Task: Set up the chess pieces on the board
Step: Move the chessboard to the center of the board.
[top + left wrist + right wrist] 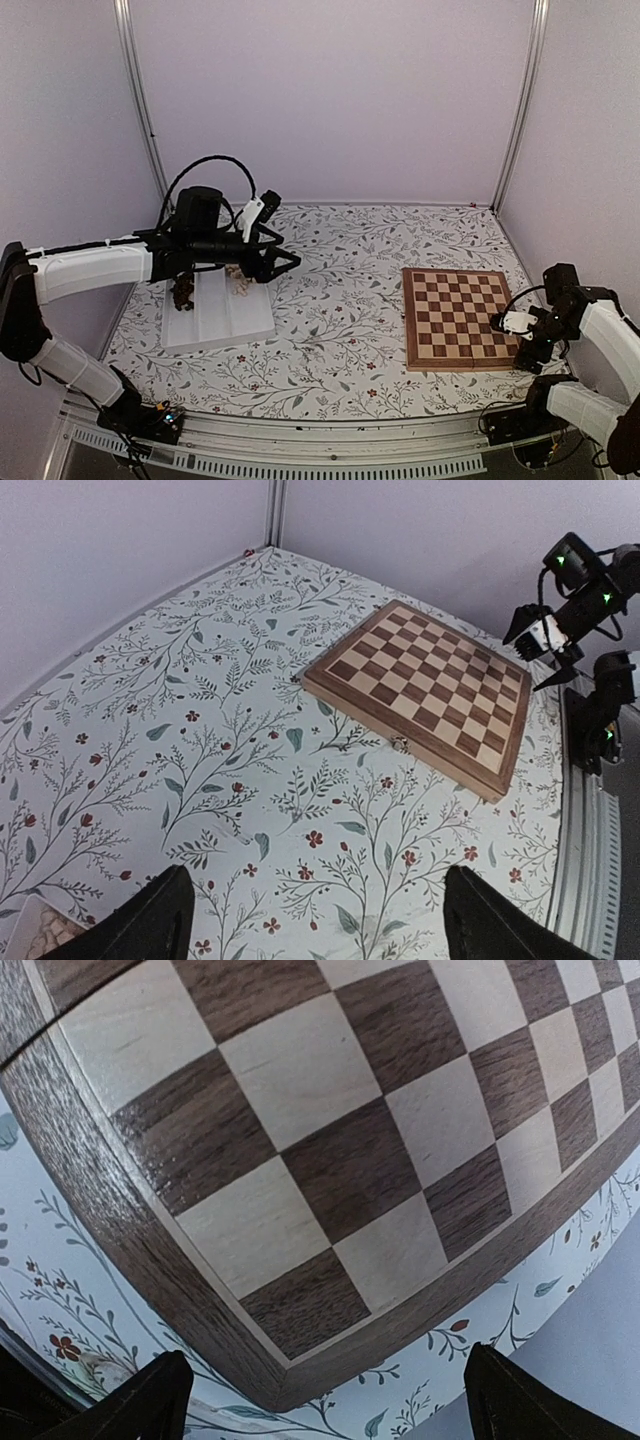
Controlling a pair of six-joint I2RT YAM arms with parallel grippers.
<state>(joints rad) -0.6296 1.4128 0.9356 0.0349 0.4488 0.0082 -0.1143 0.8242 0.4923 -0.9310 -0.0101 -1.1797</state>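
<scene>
The board [455, 318] lies at the right of the table, its squares bare; it also shows in the left wrist view [420, 680] and fills the right wrist view [330, 1140]. Dark chess pieces [183, 293] and pale ones [238, 282] sit in a white tray [215, 325] at the left. My left gripper [280, 265] hovers over the tray's far right side, open and holding nothing [320, 935]. Over the board's near right corner my right gripper [515, 340] stands open and empty [325, 1410].
A floral cloth [340, 300] covers the table between tray and board. Grey walls close in the back and both sides. A tray corner with pale pieces [40, 935] shows at the lower left of the left wrist view. The right arm [575, 580] stands to the right of the board.
</scene>
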